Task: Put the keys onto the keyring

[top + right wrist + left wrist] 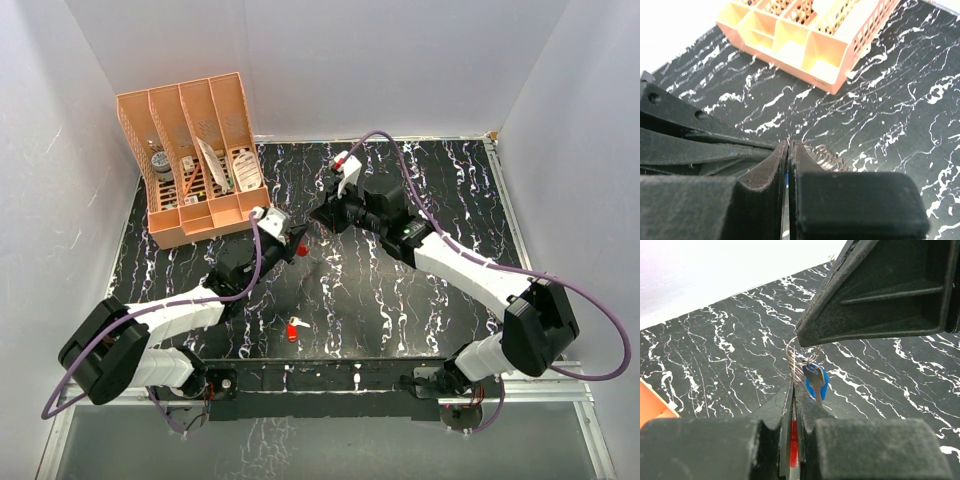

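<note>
Red strip of keyring (pixel 793 440) clamped in left gripper (pixel 793 385) jaws, blue-headed key (pixel 816 382) alongside, right gripper (pixel 789 144) jaws closed, red-headed key (pixel 292 330) on tabletop (pixel 380 300).

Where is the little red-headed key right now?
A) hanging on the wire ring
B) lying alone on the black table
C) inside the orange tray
B: the red-headed key lies by itself on the black marbled table, nothing touching it.
</note>
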Controlling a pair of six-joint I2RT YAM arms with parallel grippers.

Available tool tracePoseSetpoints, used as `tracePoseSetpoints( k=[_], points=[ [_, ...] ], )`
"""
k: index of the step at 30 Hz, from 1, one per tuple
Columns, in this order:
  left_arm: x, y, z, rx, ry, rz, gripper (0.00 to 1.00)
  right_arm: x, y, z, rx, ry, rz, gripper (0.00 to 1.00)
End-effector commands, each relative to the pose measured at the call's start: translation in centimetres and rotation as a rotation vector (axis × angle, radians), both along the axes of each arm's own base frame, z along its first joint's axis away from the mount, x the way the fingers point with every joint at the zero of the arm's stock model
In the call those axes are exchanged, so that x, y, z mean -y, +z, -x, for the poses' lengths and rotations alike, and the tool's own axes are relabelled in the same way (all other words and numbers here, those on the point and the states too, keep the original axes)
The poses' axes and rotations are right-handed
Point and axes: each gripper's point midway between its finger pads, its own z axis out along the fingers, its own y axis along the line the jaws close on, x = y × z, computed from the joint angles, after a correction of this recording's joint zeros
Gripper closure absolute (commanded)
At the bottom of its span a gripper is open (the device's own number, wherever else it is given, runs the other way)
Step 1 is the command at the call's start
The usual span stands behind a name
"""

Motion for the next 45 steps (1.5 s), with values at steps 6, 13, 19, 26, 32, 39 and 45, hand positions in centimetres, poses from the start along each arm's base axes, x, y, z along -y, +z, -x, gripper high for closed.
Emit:
tracePoseSetpoints(
  k=[6,13,19,26,32,39,45],
  points=[
    [0.8,4.6,0.4,0.078,-0.035,0.105,1.0,0.6,7.1,-0.3,0.186,-0.058,-0.221,1.0],
    [1.4,5.2,0.5,0.076,-0.055,0.123,1.0,0.6,7.3,-0.2,0.198,-0.059,-0.259,1.0],
    [1.6,5.4,0.5,0.079,-0.058,0.123,1.0,0.5,7.7,-0.1,0.204,-0.056,-0.267,1.0],
    [1.4,5.5,0.5,0.086,-0.05,0.114,1.0,0.5,7.9,-0.1,0.207,-0.051,-0.254,1.0],
    [0.9,5.4,0.3,0.093,-0.025,0.102,1.0,0.6,8.1,-0.1,0.219,-0.048,-0.224,1.0],
    [0.3,5.5,0.1,0.102,0.005,0.089,1.0,1.0,8.4,0.0,0.226,-0.052,-0.209,1.0],
    [0.1,5.4,0.0,0.102,0.019,0.081,1.0,1.1,8.6,0.1,0.231,-0.051,-0.207,1.0]
  ],
)
